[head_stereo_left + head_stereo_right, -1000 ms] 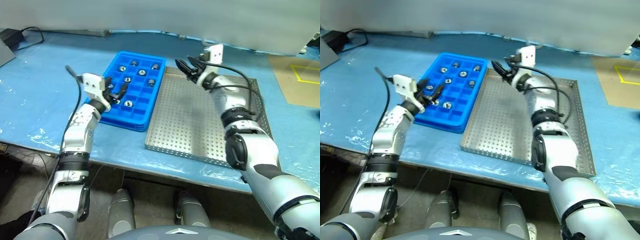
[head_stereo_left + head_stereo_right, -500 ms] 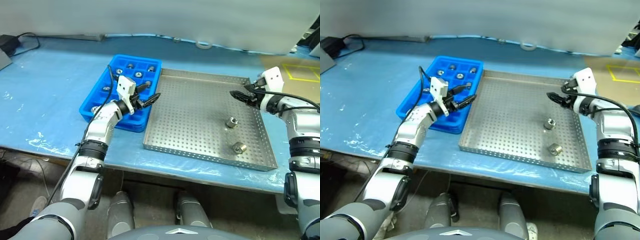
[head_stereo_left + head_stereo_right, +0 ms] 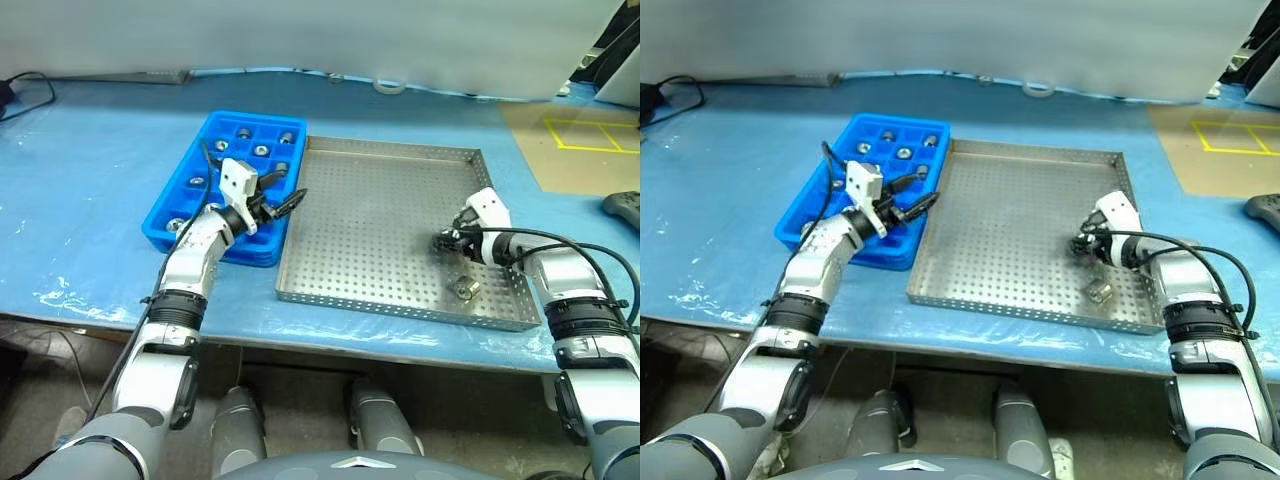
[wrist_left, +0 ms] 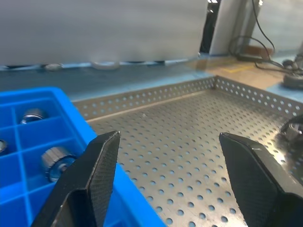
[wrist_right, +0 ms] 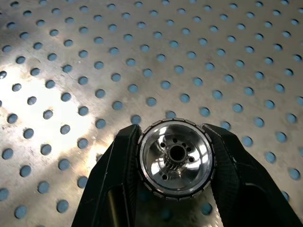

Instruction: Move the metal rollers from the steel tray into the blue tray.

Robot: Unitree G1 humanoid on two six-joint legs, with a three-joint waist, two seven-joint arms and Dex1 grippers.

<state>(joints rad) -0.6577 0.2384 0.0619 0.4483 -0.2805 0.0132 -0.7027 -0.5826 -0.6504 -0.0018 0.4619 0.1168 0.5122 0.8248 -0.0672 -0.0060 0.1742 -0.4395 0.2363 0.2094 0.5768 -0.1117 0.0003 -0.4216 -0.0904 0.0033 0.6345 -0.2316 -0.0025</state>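
Roller in hand: one of the metal rollers sits on the perforated floor of the steel tray, near its right rim, with a black finger pressed to each side of its ribbed rim and its dark centre hole facing the wrist camera.
Right end effector: closed narrow on that roller, the pads meeting it across its widest part; the hold looks even on both sides.
Second roller: another one lies just beside, nearer the tray's front rim, apart from the fingers.
Blue tray: touching the steel tray's left side, several compartments already holding rollers, others empty.
Left end effector: wide open and empty, hovering over the blue tray's right edge where it meets the steel tray.
Surface: covered in blue sheeting; both trays rest on it.
Step, as I judge it: lifting the gripped roller for the trip to the blue tray.
Doing it well: raise straight up first, so the round body does not roll out of the pads or scrape the holes; clear the steel rim before swinging left.
Watch for: knocking the nearby roller while lifting, and crowding the left arm over the blue tray.
Drop: choose an empty compartment and lower before letting go.
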